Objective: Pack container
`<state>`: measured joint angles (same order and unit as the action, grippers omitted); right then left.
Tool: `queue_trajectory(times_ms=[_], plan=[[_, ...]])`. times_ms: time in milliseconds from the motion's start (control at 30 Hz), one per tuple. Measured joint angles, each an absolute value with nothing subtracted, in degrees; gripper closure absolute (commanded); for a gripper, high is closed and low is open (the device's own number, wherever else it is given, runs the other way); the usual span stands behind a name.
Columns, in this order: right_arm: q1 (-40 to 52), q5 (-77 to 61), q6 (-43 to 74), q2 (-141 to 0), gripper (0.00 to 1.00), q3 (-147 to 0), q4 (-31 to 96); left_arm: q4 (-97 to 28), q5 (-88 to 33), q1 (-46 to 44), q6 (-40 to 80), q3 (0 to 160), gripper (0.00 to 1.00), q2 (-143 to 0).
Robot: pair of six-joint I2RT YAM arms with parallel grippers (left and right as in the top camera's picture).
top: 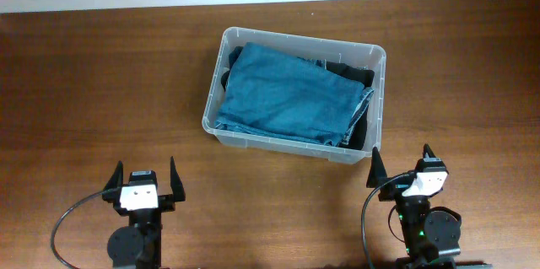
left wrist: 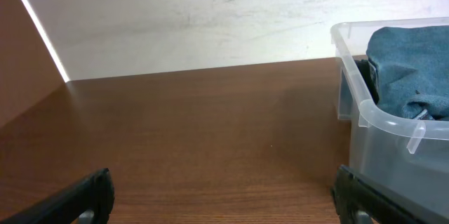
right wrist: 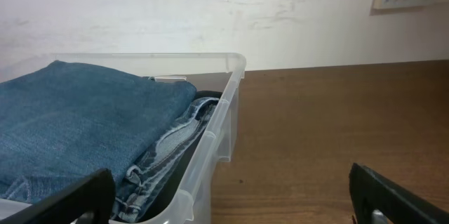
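Clear plastic, rectangular with rounded corners and a rolled rim: 1 large tub, the container (top: 278, 141), sits on a brown wooden table (top: 101, 92), right of centre and toward the far side. Inside lies 1 folded pair of blue denim jeans (top: 291, 92), filling most of the tub and rising about to its rim. Beneath it is 1 dark garment (top: 361, 130), showing only along the left, right and far edges.

There are 2 black two-finger grippers at the near edge. The left gripper (top: 145, 168) is well apart from the tub, to its near left. The right gripper (top: 401, 155) is near the tub's near right corner. Both stand spread wide with nothing between their fingers. No lid is in view.

The tub looks light, with thin, smooth walls likely to flex and slip. The rolled rim at its 2 short ends seems the surest hold. The denim is soft and would sag if lifted by 1 edge.
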<state>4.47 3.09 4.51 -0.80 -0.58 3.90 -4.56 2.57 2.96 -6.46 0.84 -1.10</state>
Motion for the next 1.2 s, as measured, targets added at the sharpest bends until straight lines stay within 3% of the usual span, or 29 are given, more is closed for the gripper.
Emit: queue_trajectory(times_ms=[833,1200], plan=[[4.5,3.0,4.6,-0.8,0.02,-0.6,3.9,-4.6,2.6,3.0,-6.5,0.8,0.01,-1.1],[4.5,-8.1,20.5,-0.8,0.02,-0.6,3.5,-4.6,2.6,3.0,-6.5,0.8,0.01,-1.1]])
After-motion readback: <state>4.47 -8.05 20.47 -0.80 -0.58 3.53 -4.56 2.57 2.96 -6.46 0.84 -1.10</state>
